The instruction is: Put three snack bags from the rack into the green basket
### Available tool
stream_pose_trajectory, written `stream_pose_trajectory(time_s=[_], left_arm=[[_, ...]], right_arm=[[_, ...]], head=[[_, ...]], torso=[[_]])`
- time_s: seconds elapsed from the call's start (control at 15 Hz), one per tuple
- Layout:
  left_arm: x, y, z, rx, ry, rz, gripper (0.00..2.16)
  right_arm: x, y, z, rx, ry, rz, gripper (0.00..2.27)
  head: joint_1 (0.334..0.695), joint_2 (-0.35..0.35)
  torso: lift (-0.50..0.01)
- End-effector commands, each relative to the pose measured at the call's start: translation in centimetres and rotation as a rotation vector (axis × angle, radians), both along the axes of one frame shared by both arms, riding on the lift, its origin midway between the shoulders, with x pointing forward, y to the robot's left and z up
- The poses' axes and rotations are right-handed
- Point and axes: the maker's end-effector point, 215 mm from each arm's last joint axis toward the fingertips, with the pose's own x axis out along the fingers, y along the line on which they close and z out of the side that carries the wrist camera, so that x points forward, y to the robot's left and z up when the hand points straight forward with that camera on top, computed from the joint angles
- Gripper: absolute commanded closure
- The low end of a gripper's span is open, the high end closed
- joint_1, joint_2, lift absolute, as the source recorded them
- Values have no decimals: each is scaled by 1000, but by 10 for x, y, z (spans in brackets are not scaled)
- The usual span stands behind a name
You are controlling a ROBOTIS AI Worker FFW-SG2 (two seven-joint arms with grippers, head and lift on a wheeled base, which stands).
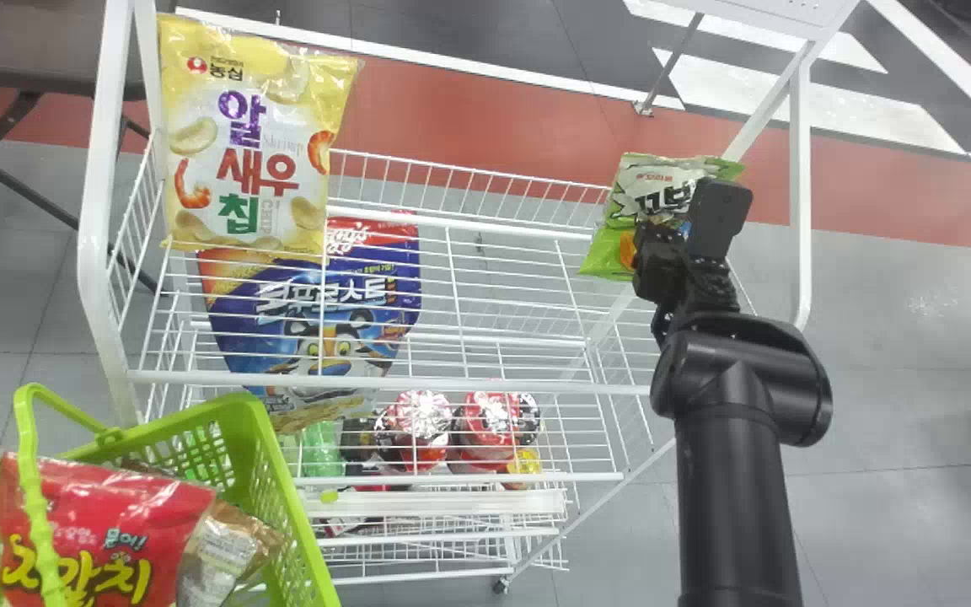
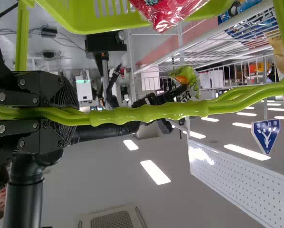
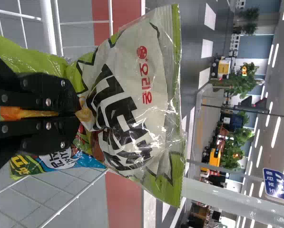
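Seemingly the third pick: green-and-white snack bag (image 3: 132, 102) pinched in near-closed right gripper (image 3: 77, 115) at right end of rack (image 1: 452, 385), left gripper (image 2: 71, 114) clamped round handle (image 2: 149, 113), red bag (image 1: 106, 531) and brown bag (image 1: 228, 548) in green basket (image 1: 287, 497); next, lift clear, carry basketward.

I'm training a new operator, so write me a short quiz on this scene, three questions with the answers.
1. Multiple choice: which bag is the right gripper holding?
a) the yellow bag
b) the green-and-white bag
c) the blue bag

2. True or false: the red bag lies in the basket.

3. Fill in the blank: the left gripper is closed on the basket's ____.

Key: 1 b; 2 true; 3 handle.
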Motion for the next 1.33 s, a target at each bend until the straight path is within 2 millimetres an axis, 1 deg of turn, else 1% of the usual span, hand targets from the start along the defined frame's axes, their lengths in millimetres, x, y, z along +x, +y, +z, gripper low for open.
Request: stream_pose_trajectory(time_s=[0.0,0.07,0.13,0.2,0.27,0.33,0.47,0.53,0.67,0.73,0.8,0.87,0.93,1.0,1.07,1.13,1.2,1.27], left_arm=[[0,0,3,-9,-5,-3,2148],[0,-1,3,-9,-6,-4,2148],[0,-2,4,-10,-9,-7,2148],[0,-3,4,-10,-7,-9,2148],[0,-3,5,-12,-9,-11,2148],[-1,-4,5,-15,1,-14,2148],[0,-5,5,-14,-1,-15,2148],[-1,-5,5,-15,3,-15,2148],[0,-3,4,-13,5,-9,2148],[0,-2,4,-11,2,-8,2148],[0,-2,4,-12,4,-8,2148],[0,-2,4,-13,6,-6,2148],[-1,-1,3,-13,9,-4,2148],[-1,-1,2,-12,9,-4,2148],[-1,-2,3,-12,8,-5,2148],[-2,-3,3,-16,11,-8,2148],[-2,-4,3,-16,8,-10,2148],[-2,-6,4,-18,6,-14,2148]], right_arm=[[-16,22,20,19,-58,58,2253],[-25,36,36,31,-92,89,2253],[-37,52,48,45,-113,120,2253],[-47,73,58,62,-127,165,2253],[-60,96,76,72,-156,206,2253],[-73,119,81,97,-155,250,2253],[-103,175,83,146,-132,348,2253],[-118,200,78,188,-100,393,2253],[-155,253,67,308,-23,498,2253],[-172,277,57,370,38,549,2253],[-194,304,42,443,126,605,2253],[-213,329,32,503,198,659,2253],[-235,354,22,571,276,717,2253],[-248,371,21,610,317,755,2253],[-270,393,13,665,389,808,2253],[-285,411,13,704,425,849,2253],[-290,424,14,723,433,875,2253],[-297,438,13,755,448,900,2253]], head=[[695,-350],[695,-350],[695,-350],[695,-350],[695,-350],[695,-350],[695,-349],[695,-304],[695,-250],[695,-218],[695,-182],[695,-112],[695,-112],[695,-30],[695,13],[695,46],[695,87],[695,157]], torso=[[0],[0],[0],[0],[0],[0],[0],[0],[0],[0],[0],[0],[0],[0],[0],[0],[0],[0]])
